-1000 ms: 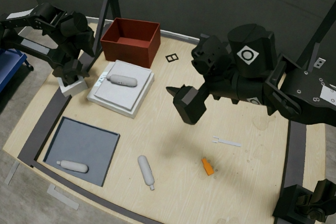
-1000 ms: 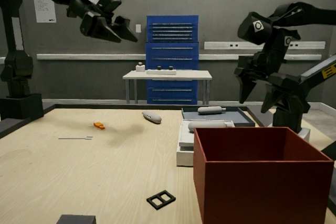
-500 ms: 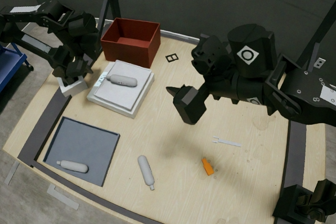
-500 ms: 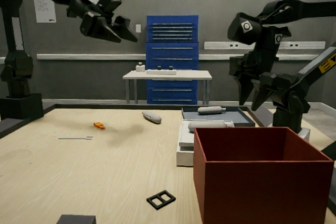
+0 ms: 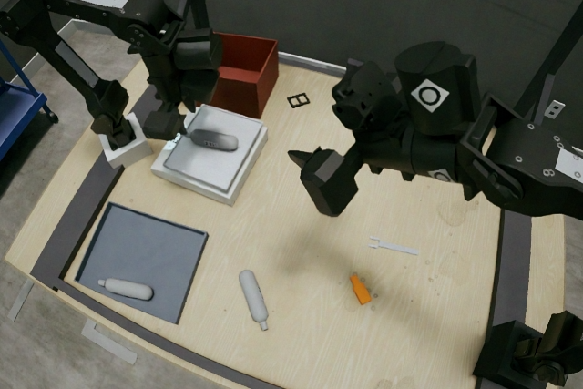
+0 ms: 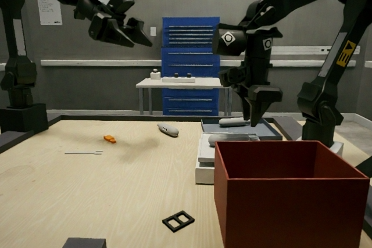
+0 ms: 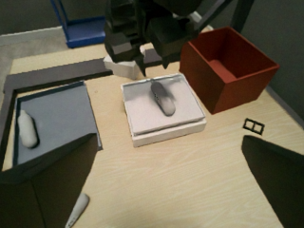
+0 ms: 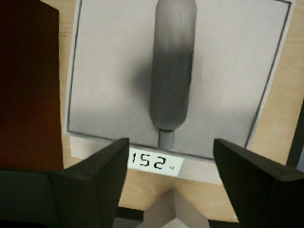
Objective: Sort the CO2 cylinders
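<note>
1. Nearest in the exterior view, the red bin (image 5: 240, 93) (image 6: 291, 212) (image 7: 209, 81) (image 8: 28, 95) stands just beside the scale (image 5: 202, 168) (image 6: 206, 150) (image 7: 142, 116) (image 8: 104, 71). The black frame (image 5: 298, 100) (image 6: 178, 221) (image 7: 254, 126) lies flat on the table near the scale.
2. On the scale, cylinder 1 (image 5: 214, 139) (image 6: 228, 139) (image 7: 162, 98) (image 8: 173, 66) lies on its side, neck towards the display (image 8: 154, 161), which reads 152 g. Its stamp is in shadow and probably too blurred to trust.
3. The right gripper (image 5: 188, 121) (image 6: 250, 121) (image 7: 154, 71) (image 8: 171, 144) hangs over the scale at the neck end, its 2 fingers partly spread with nothing between them.
4. The left gripper (image 5: 297, 163) (image 6: 142, 45) (image 7: 168, 141) hangs in the air well apart from the scale, its 2 fingers wide apart and holding nothing.
5. The grey fork (image 5: 397, 247) (image 6: 81, 153) lies well apart from the scale, with the orange piece (image 5: 360, 289) (image 6: 110, 139) farther back.
6. Beyond the scale, cylinder 2 (image 5: 254, 297) (image 6: 168, 129) (image 7: 78, 209) lies on the table, outside the tray (image 5: 150, 243) (image 6: 264, 128) (image 7: 62, 109).
7. The tray sits behind the scale, with cylinder 3 (image 5: 127, 289) (image 6: 232, 122) (image 7: 27, 129) flat on its floor, near the edge away from the scale.
8. Farthest, well behind the scale, are 1 white bench (image 6: 204, 82) and 1 blue cabinet (image 6: 190, 35).
</note>
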### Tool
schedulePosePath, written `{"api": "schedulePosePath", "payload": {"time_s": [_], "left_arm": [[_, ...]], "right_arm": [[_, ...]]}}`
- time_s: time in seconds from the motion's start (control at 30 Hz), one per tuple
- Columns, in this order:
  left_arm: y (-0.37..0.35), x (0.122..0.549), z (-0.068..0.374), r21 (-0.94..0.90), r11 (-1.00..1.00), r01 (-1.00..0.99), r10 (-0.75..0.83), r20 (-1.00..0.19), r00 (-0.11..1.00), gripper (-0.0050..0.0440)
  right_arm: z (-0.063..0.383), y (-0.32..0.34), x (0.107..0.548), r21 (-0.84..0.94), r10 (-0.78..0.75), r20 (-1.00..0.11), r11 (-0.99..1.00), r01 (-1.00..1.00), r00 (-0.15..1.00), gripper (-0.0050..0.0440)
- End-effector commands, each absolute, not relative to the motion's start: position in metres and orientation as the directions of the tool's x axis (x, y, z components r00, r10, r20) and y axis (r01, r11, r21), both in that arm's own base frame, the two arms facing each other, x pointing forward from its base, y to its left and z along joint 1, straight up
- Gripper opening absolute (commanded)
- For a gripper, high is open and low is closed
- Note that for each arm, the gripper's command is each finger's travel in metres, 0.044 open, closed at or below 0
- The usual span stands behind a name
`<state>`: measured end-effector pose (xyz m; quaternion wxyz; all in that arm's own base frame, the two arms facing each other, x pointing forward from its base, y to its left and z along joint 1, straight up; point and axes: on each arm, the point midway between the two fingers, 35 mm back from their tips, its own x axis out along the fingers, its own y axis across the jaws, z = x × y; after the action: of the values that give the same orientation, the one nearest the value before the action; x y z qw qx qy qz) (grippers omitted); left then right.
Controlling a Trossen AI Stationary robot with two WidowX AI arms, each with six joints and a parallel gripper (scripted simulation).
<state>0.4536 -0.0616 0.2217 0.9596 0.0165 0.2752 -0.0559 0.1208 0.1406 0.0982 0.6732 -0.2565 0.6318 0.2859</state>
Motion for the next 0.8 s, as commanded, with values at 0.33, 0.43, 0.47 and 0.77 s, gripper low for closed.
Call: {"api": "schedulePosePath", "payload": {"time_s": [0.33,0.43,0.47,0.77], "left_arm": [[-0.062,0.454,0.232,-0.001,0.993,0.115,-0.1,-0.508,0.856,0.044],[-0.062,0.454,0.232,-0.001,0.993,0.115,-0.1,-0.508,0.856,0.044],[-0.062,0.454,0.232,-0.001,0.993,0.115,-0.1,-0.508,0.856,0.044],[-0.062,0.454,0.232,-0.001,0.993,0.115,-0.1,-0.508,0.856,0.044]], "right_arm": [[0.093,0.161,0.14,0.001,0.021,-1.0,0.743,-0.67,0.021,0.0249],[0.085,0.16,0.139,-0.001,0.007,-1.0,0.743,-0.67,0.009,0.0249],[0.082,0.158,0.137,-0.002,0.001,-1.0,0.742,-0.67,0.003,0.0249],[0.071,0.158,0.138,-0.002,0.001,-1.0,0.742,-0.671,0.003,0.0249]]}}
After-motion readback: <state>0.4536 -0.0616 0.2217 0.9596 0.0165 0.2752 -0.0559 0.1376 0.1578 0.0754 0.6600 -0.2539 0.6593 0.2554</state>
